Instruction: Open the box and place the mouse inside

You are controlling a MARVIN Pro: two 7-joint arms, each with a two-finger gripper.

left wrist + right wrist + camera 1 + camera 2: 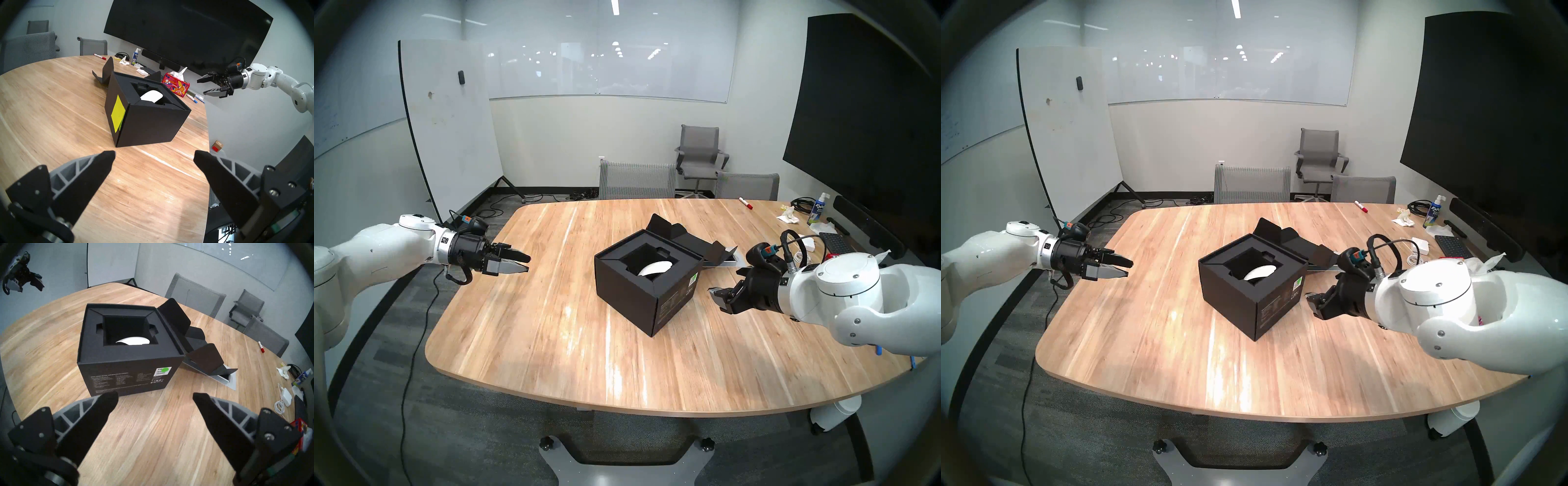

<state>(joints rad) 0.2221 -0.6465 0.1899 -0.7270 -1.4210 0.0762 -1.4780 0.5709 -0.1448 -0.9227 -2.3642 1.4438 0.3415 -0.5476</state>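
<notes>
Mouse (654,269) sits down inside the recessed insert of the black box (648,288), which stands mid-table (551,339) with its flap lid (683,237) thrown back flat behind it. You can see your left gripper (523,263) hanging at the table's left edge with its jaws spread and nothing between them. Your right gripper (717,298) hovers just right of the box, likewise wide apart and empty.

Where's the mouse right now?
The mouse lies inside the open black box near the middle of the table, down in the recessed insert. Both pincers are open and clear of it, left and right.
</notes>
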